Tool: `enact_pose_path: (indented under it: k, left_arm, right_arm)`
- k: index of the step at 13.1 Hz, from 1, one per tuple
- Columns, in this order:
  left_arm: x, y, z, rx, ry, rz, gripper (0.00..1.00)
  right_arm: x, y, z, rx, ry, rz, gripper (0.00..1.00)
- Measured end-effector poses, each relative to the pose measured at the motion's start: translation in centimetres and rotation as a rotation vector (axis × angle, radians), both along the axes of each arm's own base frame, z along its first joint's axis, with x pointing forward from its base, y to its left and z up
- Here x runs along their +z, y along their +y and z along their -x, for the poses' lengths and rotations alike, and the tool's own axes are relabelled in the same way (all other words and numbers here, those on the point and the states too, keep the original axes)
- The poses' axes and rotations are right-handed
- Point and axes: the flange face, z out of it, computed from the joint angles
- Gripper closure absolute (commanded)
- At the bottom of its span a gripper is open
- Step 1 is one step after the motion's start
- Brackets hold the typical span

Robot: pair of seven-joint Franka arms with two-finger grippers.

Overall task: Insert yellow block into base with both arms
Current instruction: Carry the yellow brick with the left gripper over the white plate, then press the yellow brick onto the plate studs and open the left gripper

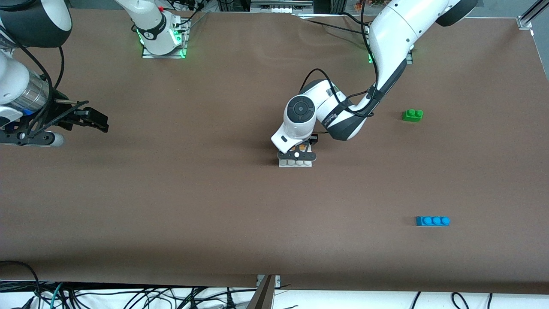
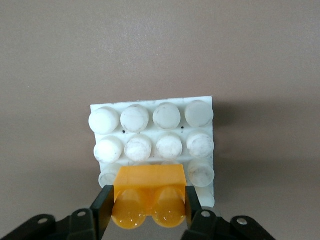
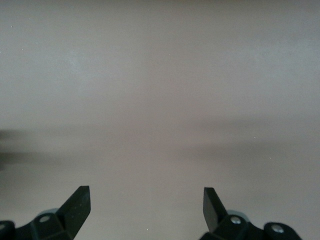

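Brown table covering: a matte brown sheet [image 1: 193, 206] spans the whole work surface, and everything below rests on it or hangs over it.
Left arm: the white jointed arm [image 1: 386, 51] comes from its base at the top of the front view and bends down to the middle of the table.
Right arm: the other white arm [image 1: 17, 86] waits at its own end of the table.
Base: a flat white square plastic plate with a grid of round studs [image 2: 150, 127] lies on the sheet in the middle of the table, directly under the left gripper.
Blue brick: a long blue three-stud plastic brick [image 1: 432, 221] lies toward the left arm's end, nearer the front camera than the base.
Green brick: a small green two-stud plastic brick [image 1: 412, 115] lies toward the left arm's end, farther from the front camera than the blue brick and well apart from it.
Yellow block: the small orange-yellow plastic brick with two round studs [image 2: 149, 197] sits between the finger pads, over one edge row of the base's studs; whether it touches them cannot be told.
Left gripper: the black two-finger gripper [image 2: 148, 210] pinches the yellow block, one pad flat against each end face.
Right gripper: the black two-finger gripper [image 3: 146, 202] hangs over bare sheet, fingers spread wide with nothing between them.
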Motion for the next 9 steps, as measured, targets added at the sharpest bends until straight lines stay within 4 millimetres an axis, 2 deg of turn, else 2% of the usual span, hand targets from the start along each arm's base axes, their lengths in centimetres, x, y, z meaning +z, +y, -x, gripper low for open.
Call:
enact_pose_path:
  k: [5,9]
  left_arm:
    - [-0.4,-0.3,0.3,-0.007,0.007,-0.002,0.58]
    - [-1.8,-0.1,0.3,-0.029,0.000,-0.027,0.55]
  right_arm:
    - [0.0,0.0,0.0,0.000,0.000,0.000,0.00]
    - [0.0,0.0,0.0,0.000,0.000,0.000,0.00]
